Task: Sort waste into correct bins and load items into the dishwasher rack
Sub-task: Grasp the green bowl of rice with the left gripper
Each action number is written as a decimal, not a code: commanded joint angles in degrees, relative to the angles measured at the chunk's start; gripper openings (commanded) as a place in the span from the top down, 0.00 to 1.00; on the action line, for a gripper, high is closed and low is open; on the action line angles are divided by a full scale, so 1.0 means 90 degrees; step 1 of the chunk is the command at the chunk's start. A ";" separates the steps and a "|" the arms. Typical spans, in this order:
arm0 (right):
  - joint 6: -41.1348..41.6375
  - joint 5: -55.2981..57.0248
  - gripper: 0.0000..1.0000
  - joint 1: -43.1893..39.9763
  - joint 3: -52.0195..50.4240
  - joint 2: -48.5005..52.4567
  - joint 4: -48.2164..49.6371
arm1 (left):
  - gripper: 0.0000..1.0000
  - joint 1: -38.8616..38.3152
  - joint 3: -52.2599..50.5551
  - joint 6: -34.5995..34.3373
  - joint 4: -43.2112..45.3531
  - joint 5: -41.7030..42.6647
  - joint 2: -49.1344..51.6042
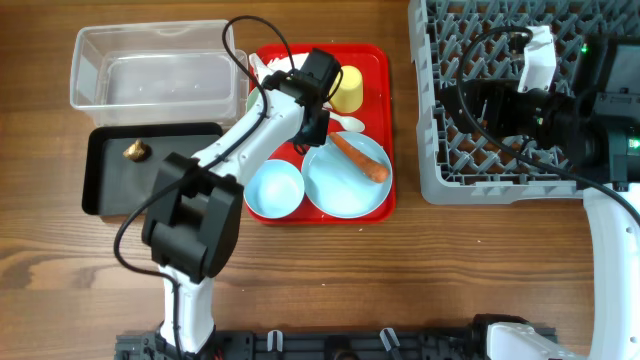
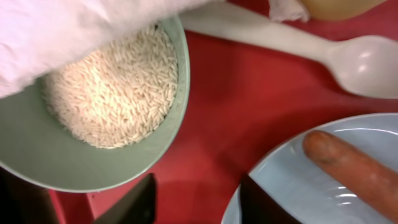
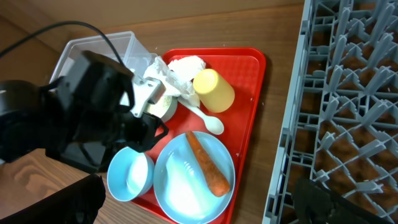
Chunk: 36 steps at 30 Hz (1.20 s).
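Observation:
My left gripper [image 1: 311, 128] [image 2: 199, 205] is open and empty, low over the red tray [image 1: 375, 60], between a green bowl [image 2: 37, 149] of white rice [image 2: 118, 87] and the pale blue plate [image 1: 340, 190] [image 2: 298, 180] that holds the orange carrot [image 1: 362, 159] [image 2: 354, 163]. A white napkin [image 2: 68, 25] lies over the rice bowl's rim. The white spoon [image 1: 350, 123] [image 2: 354, 59], the yellow cup [image 1: 348, 88] and an empty blue bowl [image 1: 274, 188] are on the tray. My right gripper [image 1: 478, 108] [image 3: 199, 208] is open and empty above the grey rack [image 1: 450, 185] [image 3: 348, 93].
The clear tub [image 1: 150, 65] stands at the back left. The black tub [image 1: 170, 190] in front of it holds a small brown lump [image 1: 135, 151]. Bare wooden table lies in front of the tray and the rack.

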 commanded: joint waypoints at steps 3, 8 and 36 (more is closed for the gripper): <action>0.0029 0.0090 0.00 0.0024 0.0126 0.0121 0.0061 | 0.52 0.0172 0.0041 0.0165 0.0481 -0.0039 -0.0206; 0.0036 0.0090 0.00 0.0024 0.0126 0.0277 -0.0029 | 0.59 0.0306 0.0041 0.0274 0.1052 -0.0039 0.0236; 0.0024 0.0112 0.00 0.0024 0.0126 0.0282 -0.0056 | 0.96 0.1154 0.0478 -0.1258 -0.2120 0.1219 -0.2191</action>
